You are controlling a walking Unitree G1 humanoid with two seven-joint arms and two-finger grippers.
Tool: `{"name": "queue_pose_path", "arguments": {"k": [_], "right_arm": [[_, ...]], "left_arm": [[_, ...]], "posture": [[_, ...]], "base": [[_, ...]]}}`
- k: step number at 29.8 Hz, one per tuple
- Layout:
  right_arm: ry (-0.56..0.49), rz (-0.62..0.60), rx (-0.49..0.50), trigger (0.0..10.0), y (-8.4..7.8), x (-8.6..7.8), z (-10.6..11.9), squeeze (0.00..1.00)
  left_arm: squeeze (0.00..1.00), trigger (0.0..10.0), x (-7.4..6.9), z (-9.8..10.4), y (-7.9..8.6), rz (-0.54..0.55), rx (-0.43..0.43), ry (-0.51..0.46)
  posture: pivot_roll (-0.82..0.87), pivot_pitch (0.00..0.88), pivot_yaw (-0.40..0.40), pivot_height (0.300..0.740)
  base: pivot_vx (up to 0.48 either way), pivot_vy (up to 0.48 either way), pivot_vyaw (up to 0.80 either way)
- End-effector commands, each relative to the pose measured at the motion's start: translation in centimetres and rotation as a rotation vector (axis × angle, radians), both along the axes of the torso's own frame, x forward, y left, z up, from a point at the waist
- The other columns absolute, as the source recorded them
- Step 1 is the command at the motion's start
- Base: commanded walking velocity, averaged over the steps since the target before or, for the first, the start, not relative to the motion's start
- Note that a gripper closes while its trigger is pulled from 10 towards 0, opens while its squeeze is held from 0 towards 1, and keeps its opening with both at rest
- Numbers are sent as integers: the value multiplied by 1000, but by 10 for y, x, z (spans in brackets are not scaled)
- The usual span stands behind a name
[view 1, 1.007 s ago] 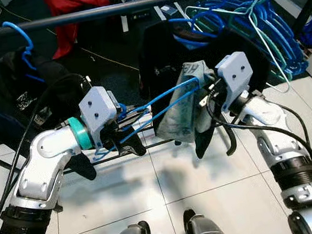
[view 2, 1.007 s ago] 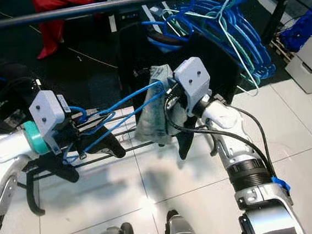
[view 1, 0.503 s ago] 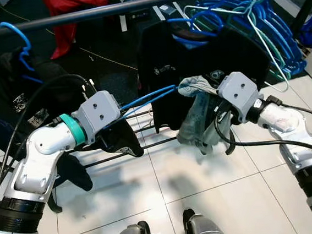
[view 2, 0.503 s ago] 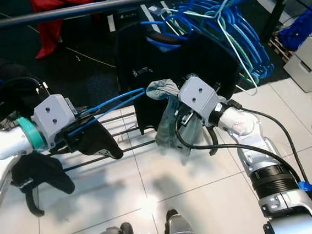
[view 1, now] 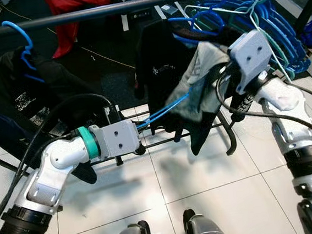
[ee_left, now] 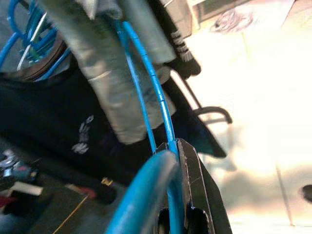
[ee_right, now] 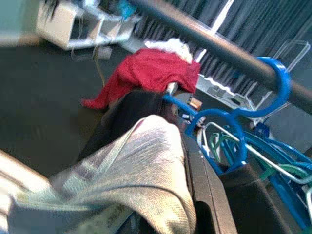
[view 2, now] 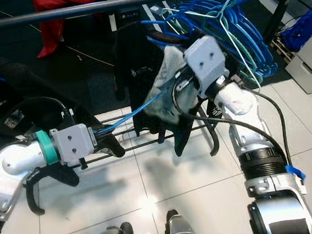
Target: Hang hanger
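A blue wire hanger [view 1: 163,109] carries a grey-green garment [view 1: 200,88] and slants up toward the right. Below and in front of the rail, my left gripper [view 1: 141,145] is shut on the hanger's lower end; in the left wrist view a black finger [ee_left: 195,195] presses the blue wire [ee_left: 151,83]. My right gripper [view 1: 225,80] is raised near the black rail [view 1: 107,10], shut on the garment's cloth, with the garment [ee_right: 131,180] draped over its fingers. The hanger's hook is hidden.
Several blue and teal hangers [view 1: 268,17] bunch at the rail's right end. A black garment [view 1: 161,61] hangs mid-rail, and another blue hanger [view 1: 18,36] with dark clothes at the left. A low black rack [view 1: 169,140] stands on the white tiles. Red cloth [view 1: 74,9] lies behind.
My right gripper has risen toward the rail, lifting the garment. My left gripper has dropped lower, so the hanger now tilts steeply.
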State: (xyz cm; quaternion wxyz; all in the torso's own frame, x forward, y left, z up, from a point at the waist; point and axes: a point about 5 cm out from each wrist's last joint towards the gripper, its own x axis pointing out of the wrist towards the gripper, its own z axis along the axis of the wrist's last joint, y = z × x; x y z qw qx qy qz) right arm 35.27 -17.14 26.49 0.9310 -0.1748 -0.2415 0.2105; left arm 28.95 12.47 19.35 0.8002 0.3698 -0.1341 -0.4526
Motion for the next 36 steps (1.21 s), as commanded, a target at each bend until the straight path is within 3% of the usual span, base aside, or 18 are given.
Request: {"name": "queue_pose_path", "arguments": {"k": [1, 6, 7, 10, 12, 13, 14, 16, 19, 20, 22, 27, 28, 29, 30, 32, 33, 36], "right_arm": [[-52, 33, 58, 10000, 0, -6, 18, 0], [-2, 149, 110, 10000, 13, -16, 15, 0], [79, 293, 68, 10000, 41, -34, -2, 0], [108, 347, 32, 10000, 53, -43, -11, 0], [108, 347, 32, 10000, 53, -43, -11, 0], [149, 364, 30, 10000, 53, -51, -22, 0], [149, 364, 30, 10000, 53, -51, -22, 0], [244, 351, 23, 10000, 38, -64, -41, 0], [267, 320, 20, 10000, 30, -66, -47, 0], [264, 225, 26, 10000, 14, -61, -48, 0], [242, 2, 70, 10000, -28, -53, -44, 0], [224, -177, 99, 10000, -62, -56, -44, 0], [216, -268, 132, 10000, -75, -58, -49, 0], [216, -268, 132, 10000, -75, -58, -49, 0], [215, -328, 156, 10000, -80, -59, -55, 0], [215, -328, 156, 10000, -80, -59, -55, 0], [215, -361, 170, 10000, -81, -59, -59, 0], [218, -365, 186, 10000, -76, -58, -62, 0]], "left_arm": [[0, 10000, -3, -13, 0, 12, 10, 70], [0, 10000, -1, -15, -3, 61, -32, 103], [0, 10000, 4, -22, -13, 151, -127, 214], [0, 10000, 7, -23, -18, 195, -170, 258], [0, 10000, 7, -23, -18, 195, -170, 258], [0, 10000, 17, -23, -10, 310, -245, 310], [0, 10000, 17, -23, -10, 310, -245, 310], [0, 10000, 29, -18, 9, 439, -297, 293], [0, 10000, 31, -15, 15, 454, -301, 275], [0, 10000, 31, -11, 21, 449, -305, 261], [0, 10000, 23, -6, 36, 402, -296, 274], [0, 10000, 2, -1, 46, 269, -306, 364], [0, 10000, -25, -9, 51, 127, -214, 455], [0, 10000, -25, -9, 51, 127, -214, 455], [0, 10000, -49, -17, 53, 8, -137, 552], [0, 10000, -49, -17, 53, 8, -137, 552], [0, 10000, -64, -22, 54, -64, -86, 616], [0, 10000, -74, -26, 54, -111, -68, 670]], "posture": [[-115, 155, 38, 740], [-118, 159, 38, 740], [-123, 163, 41, 740], [-123, 163, 41, 740], [-123, 163, 41, 740], [-129, 166, 38, 740], [-129, 166, 38, 740], [-126, 168, 39, 740], [-129, 166, 39, 740], [-129, 165, 40, 740], [-129, 164, 42, 740], [-129, 164, 44, 740], [-115, 167, 46, 740], [-115, 167, 46, 740], [-112, 165, 50, 740], [-112, 165, 50, 740], [-112, 163, 51, 740], [-111, 160, 54, 740]], "base": [[0, 0, 0], [0, 0, 0], [0, 0, 0], [0, 0, 0], [0, 0, 0], [0, 0, 0], [0, 0, 0], [0, 0, 0], [0, 0, 0], [0, 0, 0], [0, 0, 0], [0, 0, 0], [0, 0, 0], [0, 0, 0], [0, 0, 0], [0, 0, 0], [0, 0, 0], [0, 0, 0]]}}
